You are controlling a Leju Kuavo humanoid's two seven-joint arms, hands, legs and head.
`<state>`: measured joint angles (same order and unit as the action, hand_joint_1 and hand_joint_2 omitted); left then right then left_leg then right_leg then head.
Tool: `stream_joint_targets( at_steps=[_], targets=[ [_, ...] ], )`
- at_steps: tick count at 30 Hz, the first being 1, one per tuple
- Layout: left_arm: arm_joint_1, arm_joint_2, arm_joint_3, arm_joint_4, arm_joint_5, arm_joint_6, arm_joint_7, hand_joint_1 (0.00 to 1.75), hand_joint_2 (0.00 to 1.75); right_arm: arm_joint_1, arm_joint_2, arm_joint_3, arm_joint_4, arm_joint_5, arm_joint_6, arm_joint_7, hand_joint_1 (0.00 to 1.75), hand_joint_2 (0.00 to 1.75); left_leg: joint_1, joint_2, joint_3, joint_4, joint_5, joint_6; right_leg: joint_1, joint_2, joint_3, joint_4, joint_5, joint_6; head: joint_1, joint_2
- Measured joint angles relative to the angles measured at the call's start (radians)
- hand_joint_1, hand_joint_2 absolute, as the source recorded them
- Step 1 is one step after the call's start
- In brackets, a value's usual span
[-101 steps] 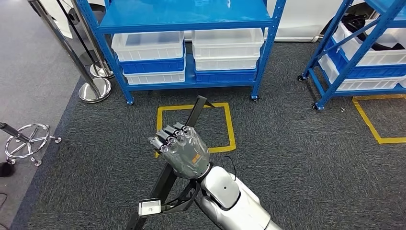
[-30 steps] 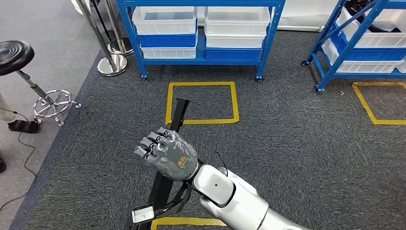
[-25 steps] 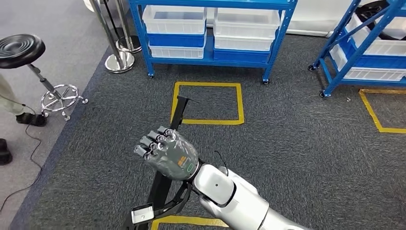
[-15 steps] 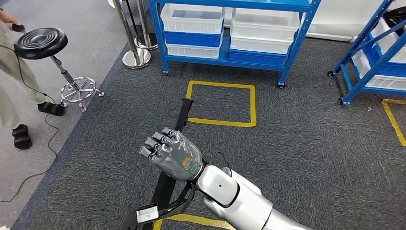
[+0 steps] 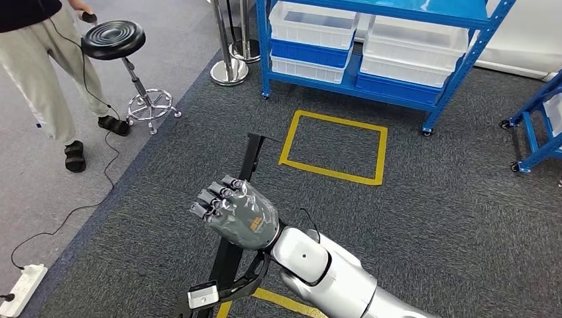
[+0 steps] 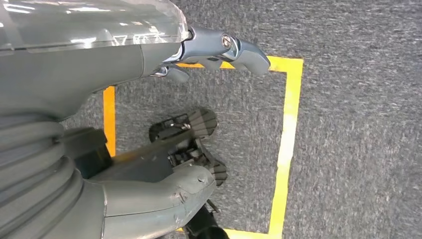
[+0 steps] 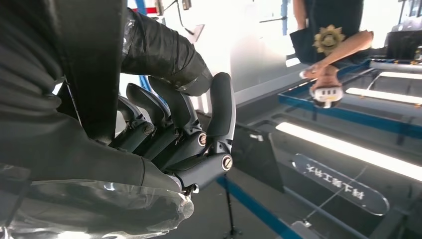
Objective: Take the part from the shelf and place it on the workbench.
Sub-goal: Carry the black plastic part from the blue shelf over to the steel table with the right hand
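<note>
Grey carpet [image 5: 424,218] covers the floor, with a person [image 5: 46,73] and a black stool [image 5: 114,40] at the upper left, a yellow taped square [image 5: 335,147] in the middle and the blue shelf [image 5: 371,46] of white bins at the upper right. Low in the frame, the right hand [image 5: 235,212] is closed around the long black part [image 5: 246,165], while the left hand [image 6: 149,164] hangs over the carpet, fingers loosely curled on nothing. I judge the pickup done; the bench is nowhere visible, so carrying and placing remain.
</note>
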<state>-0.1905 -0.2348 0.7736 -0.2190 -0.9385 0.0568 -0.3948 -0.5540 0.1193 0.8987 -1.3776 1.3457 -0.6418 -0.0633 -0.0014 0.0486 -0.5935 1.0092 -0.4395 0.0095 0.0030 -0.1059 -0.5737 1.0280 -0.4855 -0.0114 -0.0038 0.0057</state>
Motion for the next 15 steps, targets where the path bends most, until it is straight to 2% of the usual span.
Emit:
stream_joint_targets(
  at_steps=[1,3,4,5,6,7,8,9,11,12,13,14,15],
  targets=[
    [0.002,0.0,0.0,0.0,0.0,0.0,0.0,0.0,1.75,-0.001,0.0,0.0,-0.001,0.0,0.0,0.0,1.75,1.75,0.003,-0.01,0.001,-0.005,0.004,0.005,-0.001,0.006,0.001,0.004,-0.005,0.005,0.0,0.0],
    [0.003,0.0,0.0,0.0,0.0,0.0,0.0,0.0,1.75,-0.002,0.0,0.001,-0.003,0.0,0.0,0.0,1.75,1.75,0.01,-0.029,0.003,-0.015,0.013,0.017,-0.005,0.048,-0.02,0.057,-0.043,0.014,0.0,0.0],
    [0.002,-0.001,0.0,0.0,0.0,0.0,0.0,0.0,1.75,-0.002,-0.002,0.001,-0.003,0.0,0.0,0.0,1.75,1.75,0.012,-0.038,0.002,-0.017,0.016,0.02,-0.009,0.076,-0.045,0.112,-0.075,0.018,0.001,0.0],
    [0.001,-0.001,0.0,0.0,0.0,0.0,0.0,0.0,1.75,-0.002,-0.003,0.002,-0.004,0.0,0.0,0.0,1.75,1.75,0.012,-0.049,0.0,-0.016,0.017,0.022,-0.011,0.092,-0.077,0.18,-0.107,0.02,0.001,0.0],
    [0.001,-0.001,0.0,0.0,0.0,0.0,0.0,0.0,1.75,0.0,-0.006,0.002,-0.004,0.0,0.0,0.0,1.75,1.75,0.013,-0.061,-0.001,-0.015,0.017,0.023,-0.013,0.099,-0.106,0.237,-0.127,0.023,0.0,0.0],
    [0.002,-0.001,0.0,0.0,0.0,0.0,0.0,0.0,1.75,0.001,-0.008,0.003,-0.003,0.0,0.0,0.0,1.75,1.75,0.013,-0.074,-0.002,-0.013,0.017,0.023,-0.016,0.101,-0.123,0.268,-0.128,0.026,0.0,0.0],
    [0.003,-0.001,0.0,0.0,-0.001,0.0,0.0,0.0,1.75,0.001,-0.009,0.003,-0.003,0.0,0.0,0.0,1.75,1.75,0.014,-0.088,-0.003,-0.009,0.016,0.021,-0.019,0.103,-0.123,0.262,-0.108,0.029,0.0,0.0],
    [0.004,-0.002,0.0,0.0,-0.001,0.0,0.0,0.0,1.75,0.001,-0.01,0.004,-0.003,0.0,0.0,0.0,1.75,1.75,0.015,-0.102,-0.003,-0.004,0.014,0.018,-0.023,0.108,-0.103,0.216,-0.072,0.031,0.0,0.0],
    [0.002,-0.002,0.0,0.0,-0.002,0.0,0.0,0.0,1.75,-0.001,-0.01,0.005,-0.004,0.0,0.001,0.0,1.75,1.75,0.018,-0.128,-0.011,0.013,0.007,0.007,-0.034,0.151,-0.051,0.094,-0.014,0.035,0.0,0.0],
    [0.0,-0.003,0.0,0.0,-0.003,0.0,0.0,0.0,1.75,-0.001,-0.011,0.005,-0.004,0.0,0.002,0.001,1.75,1.75,0.019,-0.14,-0.019,0.021,0.005,0.0,-0.038,0.171,-0.036,0.056,-0.003,0.035,0.0,0.0],
    [-0.001,-0.003,-0.001,0.0,-0.003,0.0,0.0,0.0,1.75,-0.002,-0.011,0.005,-0.004,0.001,0.003,0.001,1.75,1.75,0.02,-0.15,-0.027,0.025,0.005,-0.008,-0.037,0.186,-0.032,0.041,-0.004,0.032,0.0,0.0],
    [-0.001,-0.002,-0.001,0.0,-0.003,0.0,0.0,0.0,1.75,-0.002,-0.01,0.005,-0.004,0.001,0.003,0.001,1.75,1.75,0.021,-0.16,-0.034,0.026,0.007,-0.016,-0.034,0.186,-0.033,0.039,-0.006,0.028,0.0,0.0],
    [0.0,-0.002,-0.001,0.0,-0.003,0.0,0.0,0.0,1.75,-0.003,-0.01,0.006,-0.004,0.002,0.004,0.001,1.75,1.75,0.024,-0.168,-0.038,0.024,0.01,-0.022,-0.034,0.174,-0.033,0.039,-0.003,0.02,0.0,0.0]
  ],
)
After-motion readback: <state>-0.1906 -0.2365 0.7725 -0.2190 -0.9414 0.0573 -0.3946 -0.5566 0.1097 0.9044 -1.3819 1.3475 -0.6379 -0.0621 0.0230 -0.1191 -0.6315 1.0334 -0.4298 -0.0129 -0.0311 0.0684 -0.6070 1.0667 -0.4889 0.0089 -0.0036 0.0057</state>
